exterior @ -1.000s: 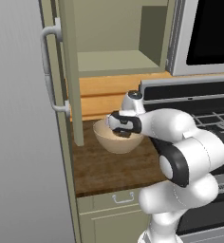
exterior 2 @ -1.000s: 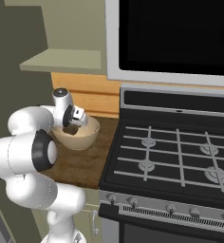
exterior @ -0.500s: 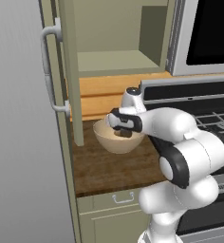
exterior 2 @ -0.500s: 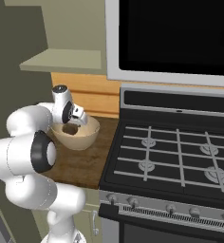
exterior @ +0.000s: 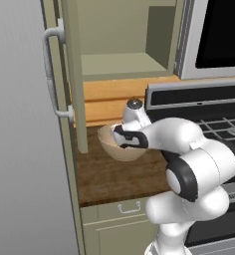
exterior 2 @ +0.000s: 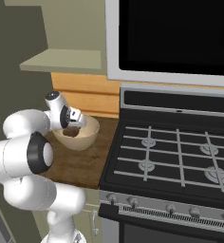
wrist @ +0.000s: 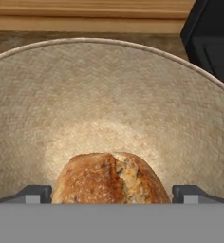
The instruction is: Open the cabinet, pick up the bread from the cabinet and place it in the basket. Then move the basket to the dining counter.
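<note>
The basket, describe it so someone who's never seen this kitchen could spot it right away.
Find the black stove; left of it is a short dark wood countertop under the open cabinet. The basket sits there: a round, tan, finely woven bowl holding a crusty brown bread.

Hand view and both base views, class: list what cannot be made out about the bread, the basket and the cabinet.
- Bread: lower part cut off at the bottom of the hand view.
- Basket: inside hidden by the arm in the left base view.
- Cabinet: top cut off by the frame's upper edge in the left base view.
</note>
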Motion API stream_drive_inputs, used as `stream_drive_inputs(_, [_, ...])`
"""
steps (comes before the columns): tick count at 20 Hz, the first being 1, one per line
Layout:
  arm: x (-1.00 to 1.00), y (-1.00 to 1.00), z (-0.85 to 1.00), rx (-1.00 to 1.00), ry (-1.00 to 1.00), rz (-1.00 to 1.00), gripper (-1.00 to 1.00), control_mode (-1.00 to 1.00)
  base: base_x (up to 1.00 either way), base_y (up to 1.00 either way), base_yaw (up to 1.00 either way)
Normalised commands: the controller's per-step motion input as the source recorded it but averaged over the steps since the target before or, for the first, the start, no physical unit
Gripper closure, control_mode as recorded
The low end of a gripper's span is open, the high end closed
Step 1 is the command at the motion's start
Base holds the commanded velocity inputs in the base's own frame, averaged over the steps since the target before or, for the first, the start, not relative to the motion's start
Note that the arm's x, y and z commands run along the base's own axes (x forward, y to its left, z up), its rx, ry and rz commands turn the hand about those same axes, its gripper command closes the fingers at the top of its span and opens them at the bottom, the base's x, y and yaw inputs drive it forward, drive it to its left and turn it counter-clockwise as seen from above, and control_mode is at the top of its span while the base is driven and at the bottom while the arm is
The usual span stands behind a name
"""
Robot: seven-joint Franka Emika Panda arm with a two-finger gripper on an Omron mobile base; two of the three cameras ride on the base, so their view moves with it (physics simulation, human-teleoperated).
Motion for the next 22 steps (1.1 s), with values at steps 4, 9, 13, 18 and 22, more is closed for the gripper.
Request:
stream_drive_inputs(4, [0.0, 0.0, -0.26, -0.05, -0.16, -0.04, -1.0, -1.0, 0.0, 0.0, 0.0])
stream_drive_inputs(9, [-0.06, -0.01, -0.05, 0.0, -0.19, -0.02, -1.0, -1.0, 0.0, 0.0, 0.0])
stream_drive_inputs(13, [-0.3, -0.13, 0.09, 0.0, -0.01, 0.0, -1.0, -1.0, 0.0, 0.0, 0.0])
stream_drive_inputs(18, [-0.43, -0.1, 0.13, 0.0, 0.0, 0.0, -1.0, -1.0, 0.0, 0.0, 0.0])
stream_drive_inputs(22, [0.14, -0.09, 0.09, 0.0, 0.0, 0.0, -1.0, -1.0, 0.0, 0.0, 0.0])
